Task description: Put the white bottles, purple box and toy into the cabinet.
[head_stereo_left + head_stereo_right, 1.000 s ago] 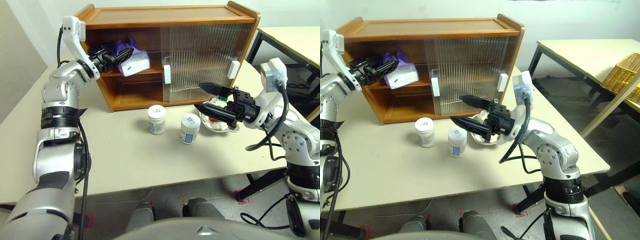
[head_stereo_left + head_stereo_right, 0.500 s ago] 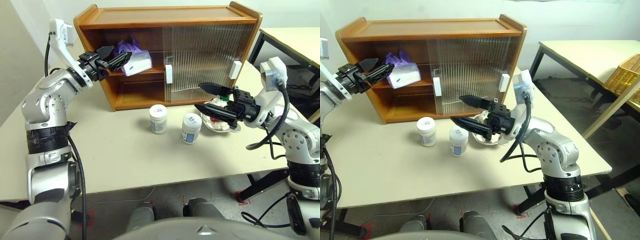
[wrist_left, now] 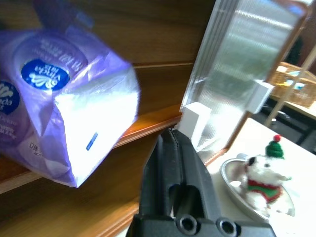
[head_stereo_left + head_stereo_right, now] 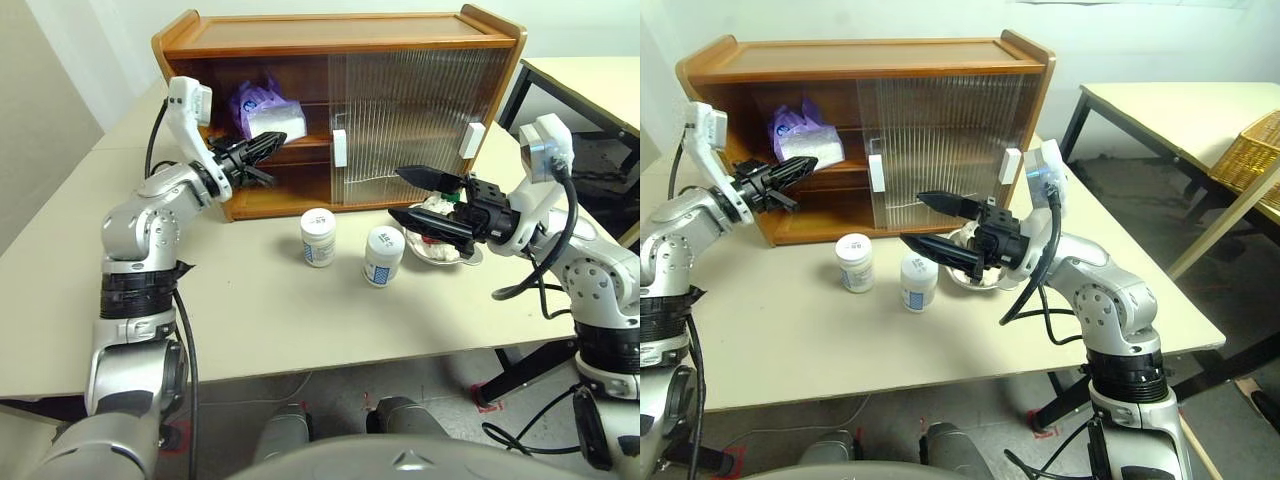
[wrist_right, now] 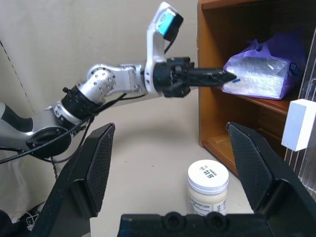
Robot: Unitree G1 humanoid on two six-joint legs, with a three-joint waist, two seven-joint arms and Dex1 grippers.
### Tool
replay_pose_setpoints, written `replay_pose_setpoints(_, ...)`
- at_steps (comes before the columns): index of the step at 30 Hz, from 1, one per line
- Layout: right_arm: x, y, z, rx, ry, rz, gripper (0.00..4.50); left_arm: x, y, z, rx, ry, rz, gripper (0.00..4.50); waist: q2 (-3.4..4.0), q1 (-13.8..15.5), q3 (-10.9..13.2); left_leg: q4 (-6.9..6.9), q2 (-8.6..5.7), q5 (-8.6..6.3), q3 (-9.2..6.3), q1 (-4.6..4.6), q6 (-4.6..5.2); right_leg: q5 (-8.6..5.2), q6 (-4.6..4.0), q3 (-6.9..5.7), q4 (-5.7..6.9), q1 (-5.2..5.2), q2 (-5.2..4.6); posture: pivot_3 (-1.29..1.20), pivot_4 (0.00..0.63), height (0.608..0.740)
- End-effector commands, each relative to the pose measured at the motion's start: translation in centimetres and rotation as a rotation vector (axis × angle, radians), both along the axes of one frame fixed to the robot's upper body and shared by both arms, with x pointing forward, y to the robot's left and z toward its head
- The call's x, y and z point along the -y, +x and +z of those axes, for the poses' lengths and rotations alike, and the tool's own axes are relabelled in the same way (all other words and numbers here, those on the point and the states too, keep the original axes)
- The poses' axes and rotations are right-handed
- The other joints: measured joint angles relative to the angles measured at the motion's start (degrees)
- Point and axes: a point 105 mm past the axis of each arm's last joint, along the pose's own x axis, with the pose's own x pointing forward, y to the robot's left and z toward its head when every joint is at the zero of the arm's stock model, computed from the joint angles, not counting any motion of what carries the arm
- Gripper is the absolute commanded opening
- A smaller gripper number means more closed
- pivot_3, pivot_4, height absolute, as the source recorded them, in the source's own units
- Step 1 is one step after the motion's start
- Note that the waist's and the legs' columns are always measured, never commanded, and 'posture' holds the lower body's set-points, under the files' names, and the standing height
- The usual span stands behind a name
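You have a brown wooden cabinet [image 4: 330, 40] with ribbed translucent doors [image 4: 410, 110] and white handles [image 4: 339, 148]. On its shelf lies the lilac-purple box [image 4: 262, 112], white at the underside, with a round blue logo [image 3: 45, 74]. The two bottles [image 4: 318, 237] are white with blue-printed labels. The toy [image 3: 259, 175] is white with a red-and-green scarf and a green, red-topped hat, in a silver metal bowl [image 3: 232, 180]. The table [image 4: 260, 310] is pale beige. Both end effectors, left [image 4: 268, 146] and right [image 4: 418, 195], are black on silver-grey arms.
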Motion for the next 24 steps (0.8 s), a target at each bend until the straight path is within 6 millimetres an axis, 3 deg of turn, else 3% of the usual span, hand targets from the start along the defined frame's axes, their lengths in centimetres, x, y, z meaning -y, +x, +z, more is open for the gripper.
replay_pose_setpoints(1, 0.1, -0.1, 0.2, 0.005, -0.005, -0.003, 4.50, -1.1, 1.1, -2.2, -0.028, 0.039, 0.103, 0.02, 0.00, -0.1, 0.0, 0.00, 0.00, 0.00, 0.00, 0.01, 0.00, 0.00, 0.01, 0.00, 0.00, 0.00, 0.00, -0.13, 0.004, 0.740)
replay_pose_setpoints(11, 0.2, -0.2, 0.3, 0.006, -0.009, -0.008, 4.50, -3.7, 2.9, -2.6, 0.019, 0.041, 0.298, 0.02, -0.02, -0.3, 0.0, 0.01, -0.04, 0.01, -0.03, 0.00, 0.01, 0.01, 0.22, -0.01, -0.01, 0.03, 0.01, -0.14, 0.003, 0.740)
replay_pose_setpoints(24, 0.2, -0.1, 0.3, 0.007, -0.011, -0.006, 4.50, -3.9, 4.0, -2.1, 0.065, 0.004, 0.388, 0.02, -0.03, -0.6, 0.0, 0.03, -0.13, 0.05, 0.00, -0.02, 0.04, 0.05, 0.36, -0.04, -0.07, 0.07, 0.01, -0.14, 0.002, 0.740)
